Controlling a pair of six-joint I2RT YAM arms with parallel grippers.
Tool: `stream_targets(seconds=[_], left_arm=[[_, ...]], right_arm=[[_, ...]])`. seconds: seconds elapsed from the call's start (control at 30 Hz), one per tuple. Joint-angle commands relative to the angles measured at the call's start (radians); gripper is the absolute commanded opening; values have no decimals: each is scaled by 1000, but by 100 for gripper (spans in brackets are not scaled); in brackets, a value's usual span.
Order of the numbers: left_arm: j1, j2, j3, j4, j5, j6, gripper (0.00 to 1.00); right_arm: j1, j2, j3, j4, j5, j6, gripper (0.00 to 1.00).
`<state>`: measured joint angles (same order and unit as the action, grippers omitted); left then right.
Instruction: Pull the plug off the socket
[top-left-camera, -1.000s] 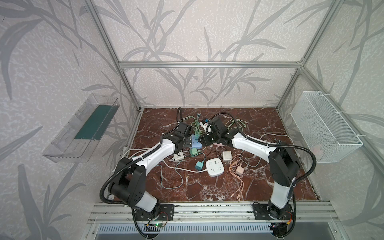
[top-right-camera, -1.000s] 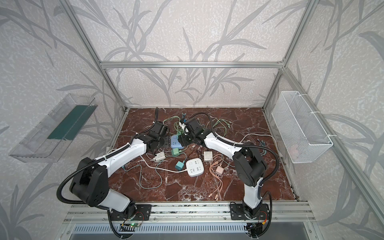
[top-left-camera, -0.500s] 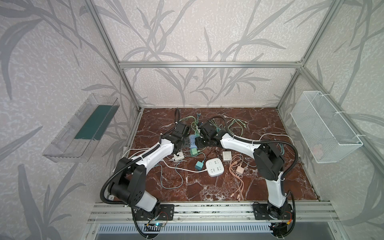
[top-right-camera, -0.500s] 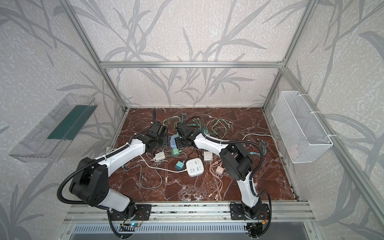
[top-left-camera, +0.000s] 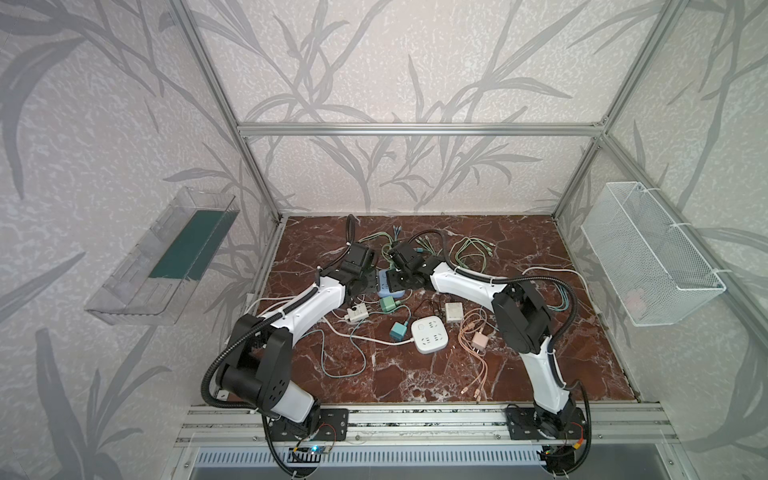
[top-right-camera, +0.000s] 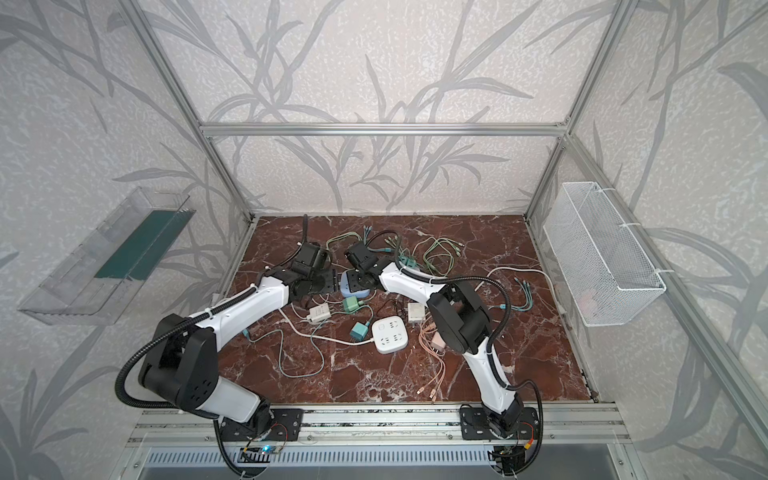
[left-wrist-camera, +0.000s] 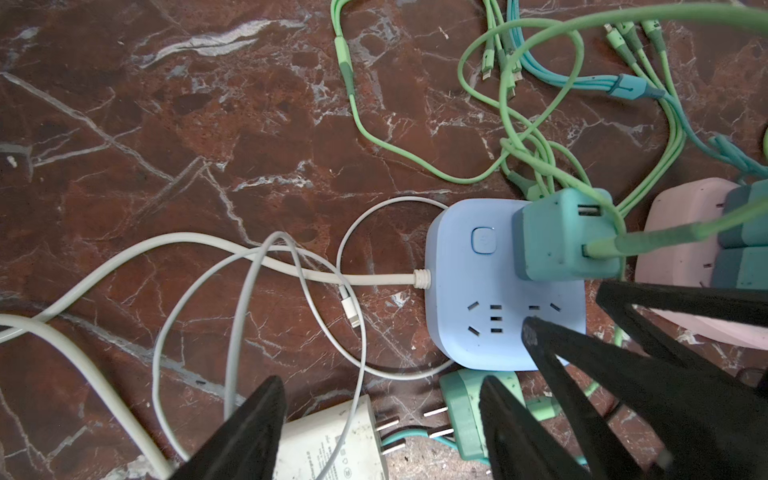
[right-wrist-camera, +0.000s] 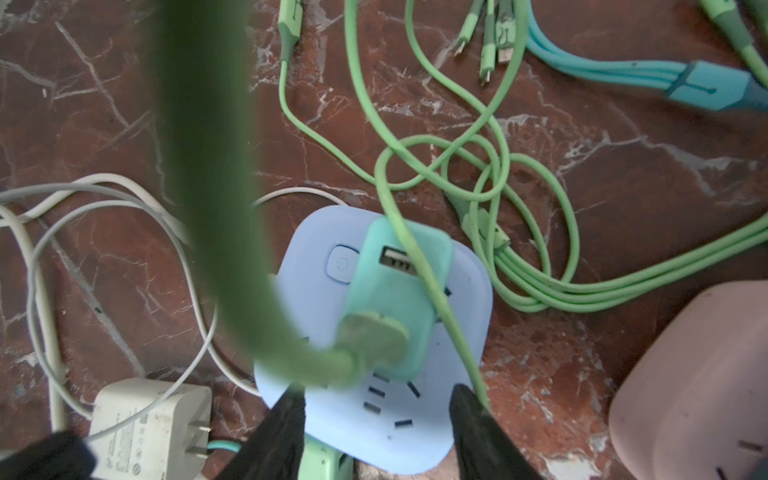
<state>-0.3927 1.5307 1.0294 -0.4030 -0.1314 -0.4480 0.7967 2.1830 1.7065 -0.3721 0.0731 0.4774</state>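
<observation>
Our right tool (right-wrist-camera: 377, 392) hangs with its jaws spread, pinching nothing, low over the blue socket (right-wrist-camera: 316, 316). Just ahead of its fingertips the teal plug (right-wrist-camera: 395, 299) sits seated in that socket, a green cable (right-wrist-camera: 208, 166) looping up from it. Our left tool (left-wrist-camera: 380, 382) is spread too, above a white charger (left-wrist-camera: 332, 440) on the worktop (left-wrist-camera: 166, 124).

White links (top-left-camera: 309, 307), black joints (top-left-camera: 257, 365), corrugated black hoses (top-left-camera: 203, 384), seemingly matte fingers (left-wrist-camera: 249, 436).
</observation>
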Motion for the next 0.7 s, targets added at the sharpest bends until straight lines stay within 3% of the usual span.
stream_targets(seconds=[0.0, 0.33, 0.67], left_arm=[[3, 15, 6, 5, 12, 13, 74], [4, 83, 64, -15, 41, 41, 74], [20, 154, 109, -10, 85, 65, 73]], right_arm=[[-2, 22, 37, -30, 42, 10, 57], [-5, 83, 119, -40, 69, 4, 58], [-11, 144, 215, -104, 86, -9, 43]])
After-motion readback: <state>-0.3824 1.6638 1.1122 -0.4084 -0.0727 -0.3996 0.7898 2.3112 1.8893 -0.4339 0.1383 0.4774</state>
